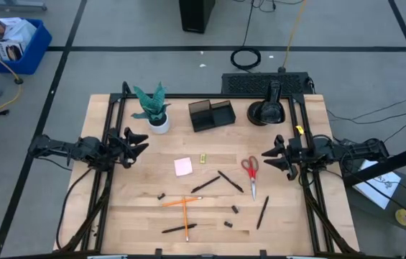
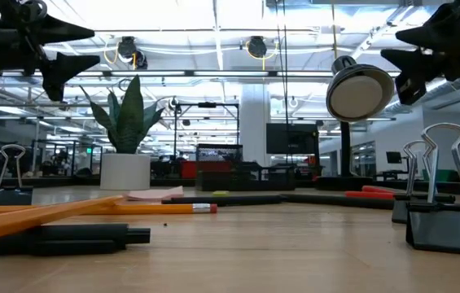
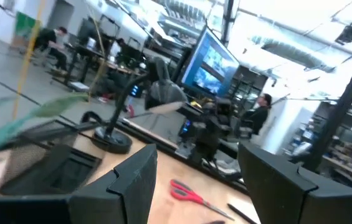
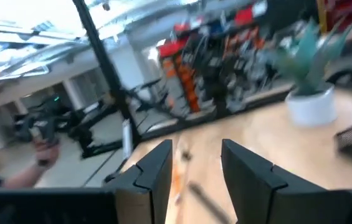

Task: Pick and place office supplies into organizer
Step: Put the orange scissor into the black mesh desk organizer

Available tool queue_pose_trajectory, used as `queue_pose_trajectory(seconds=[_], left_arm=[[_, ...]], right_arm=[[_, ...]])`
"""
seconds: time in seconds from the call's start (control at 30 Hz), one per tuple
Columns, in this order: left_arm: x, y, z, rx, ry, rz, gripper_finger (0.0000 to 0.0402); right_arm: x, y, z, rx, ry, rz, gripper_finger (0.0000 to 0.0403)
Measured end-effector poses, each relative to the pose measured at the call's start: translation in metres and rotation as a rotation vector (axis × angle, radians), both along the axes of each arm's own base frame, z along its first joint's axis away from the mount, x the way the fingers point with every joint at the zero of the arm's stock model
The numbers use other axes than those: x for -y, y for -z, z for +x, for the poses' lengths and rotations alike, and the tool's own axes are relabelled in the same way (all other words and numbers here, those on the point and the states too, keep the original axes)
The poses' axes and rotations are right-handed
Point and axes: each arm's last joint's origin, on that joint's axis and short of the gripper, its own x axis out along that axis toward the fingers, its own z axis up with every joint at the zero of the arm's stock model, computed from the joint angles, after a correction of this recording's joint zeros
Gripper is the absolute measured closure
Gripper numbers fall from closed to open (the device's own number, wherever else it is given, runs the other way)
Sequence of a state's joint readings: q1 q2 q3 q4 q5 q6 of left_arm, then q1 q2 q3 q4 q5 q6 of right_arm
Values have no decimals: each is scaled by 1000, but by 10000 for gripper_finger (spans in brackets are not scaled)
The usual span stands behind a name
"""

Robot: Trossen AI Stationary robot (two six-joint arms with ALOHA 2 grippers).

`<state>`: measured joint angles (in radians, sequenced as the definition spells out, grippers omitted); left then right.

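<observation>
Left gripper (image 1: pixel 139 144) sits at the table's left side near the plant (image 1: pixel 152 106), fingers parted, nothing between them; right gripper (image 1: pixel 269 155) at the right side just beside the scissors (image 1: pixel 251 170), fingers parted with a narrower gap, also empty. Organizer (image 1: pixel 213 114) stands at the back centre between plant and black domed object (image 1: pixel 266 111). Sticky-note pad (image 1: pixel 183 167), yellow piece (image 1: pixel 203 157), pens (image 1: pixel 230 180), pencils (image 1: pixel 182 202) and clips (image 1: pixel 235 209) lie loose mid-table.

A light wooden table (image 1: pixel 138 216) stands on a grey floor (image 1: pixel 102 68) crossed by dark lines. A blue plastic bin (image 1: pixel 17 44) sits on the floor well away from one table corner. Beyond the table lies a large open workshop under bright ceiling strip lights (image 2: pixel 213 32), with a glowing blue monitor screen (image 3: pixel 216 62).
</observation>
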<state>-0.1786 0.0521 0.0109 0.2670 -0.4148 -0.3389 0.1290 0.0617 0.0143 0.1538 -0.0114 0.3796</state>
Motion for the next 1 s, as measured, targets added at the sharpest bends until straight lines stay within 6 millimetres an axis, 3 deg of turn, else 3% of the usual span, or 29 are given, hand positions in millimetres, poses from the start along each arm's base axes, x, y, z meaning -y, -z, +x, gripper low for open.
queue_pose_trajectory(seconds=[0.1,0.33,0.47,0.7,0.83,1.0], left_arm=[[-1,1,0,-10,-23,-8,172],[-1,2,0,-20,-33,0,172],[-1,2,0,-24,-39,10,172],[-1,4,1,-47,-44,16,172],[-1,4,1,-44,-40,-3,172],[-1,7,2,-70,-36,-14,172]], right_arm=[[-5,3,5,-57,-45,75,273],[-23,-4,22,1,-71,104,273],[-35,11,35,-167,-11,31,273],[-62,-26,80,-194,48,-109,273],[-79,-58,103,-166,63,-117,273],[-107,-80,125,-176,86,-379,273]])
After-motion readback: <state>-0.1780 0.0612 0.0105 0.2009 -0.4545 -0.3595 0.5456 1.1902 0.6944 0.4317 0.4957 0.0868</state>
